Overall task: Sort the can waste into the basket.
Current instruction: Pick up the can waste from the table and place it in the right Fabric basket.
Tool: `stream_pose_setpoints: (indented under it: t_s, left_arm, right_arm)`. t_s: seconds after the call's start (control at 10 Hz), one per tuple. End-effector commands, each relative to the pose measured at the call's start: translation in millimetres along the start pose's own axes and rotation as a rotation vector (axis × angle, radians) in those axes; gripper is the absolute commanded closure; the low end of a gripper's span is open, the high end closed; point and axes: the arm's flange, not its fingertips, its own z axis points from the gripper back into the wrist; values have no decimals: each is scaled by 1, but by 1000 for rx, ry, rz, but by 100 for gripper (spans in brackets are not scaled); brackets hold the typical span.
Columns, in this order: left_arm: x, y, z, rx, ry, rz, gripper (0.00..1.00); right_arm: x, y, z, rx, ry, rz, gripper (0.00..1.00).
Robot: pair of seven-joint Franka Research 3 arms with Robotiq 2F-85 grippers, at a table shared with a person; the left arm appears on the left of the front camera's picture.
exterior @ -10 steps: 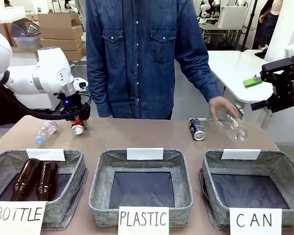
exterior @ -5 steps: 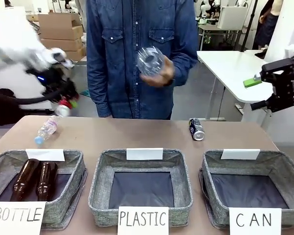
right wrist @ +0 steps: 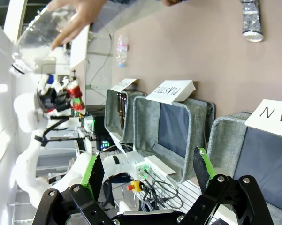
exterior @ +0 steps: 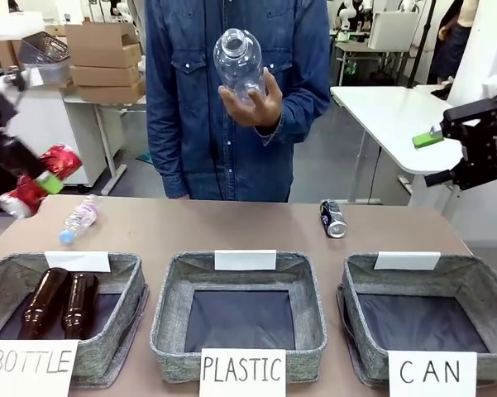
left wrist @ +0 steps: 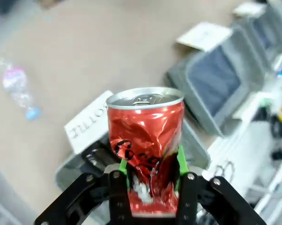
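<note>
My left gripper (left wrist: 152, 165) pinches the red can (left wrist: 145, 140) tilted well over between its green pads, the dented body caught low and the lid rising clear above my fingertips. The can is off the table, so I judge the step in hand to be the carry. The CAN basket (exterior: 471, 269) sits well away from these jaws, beyond the BOTTLE basket (exterior: 4, 273) beneath them and the PLASTIC basket (exterior: 169, 285) after that. The next move calls for a long sweep over both, then a release only once the can hangs above the dark lining. My right gripper (right wrist: 145, 168) is spread wide with nothing in it. The dark can (exterior: 332, 218) lies on the table below and ahead of it, near that same basket. The person's hand (exterior: 256, 103) holds a clear bottle (exterior: 238, 59) up between my arms, so I should pass low.
</note>
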Motion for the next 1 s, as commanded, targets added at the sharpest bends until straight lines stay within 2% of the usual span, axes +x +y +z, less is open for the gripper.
stream_pose_setpoints:
  t_s: [0.0,0.1,0.2,0.9]
  left_arm:
    - [-36,-29,-1,-82,-75,-244,100]
    - [-38,-32,-3,-100,-105,-257,100]
    - [-19,-21,-1,-27,-26,-135,100]
    - [-19,-21,-1,-27,-26,-135,100]
  right_arm:
    - [2,0,-2,28,-8,23,0]
    - [2,0,-2,28,-8,23,0]
    - [2,0,-2,28,-8,23,0]
    - [2,0,-2,28,-8,23,0]
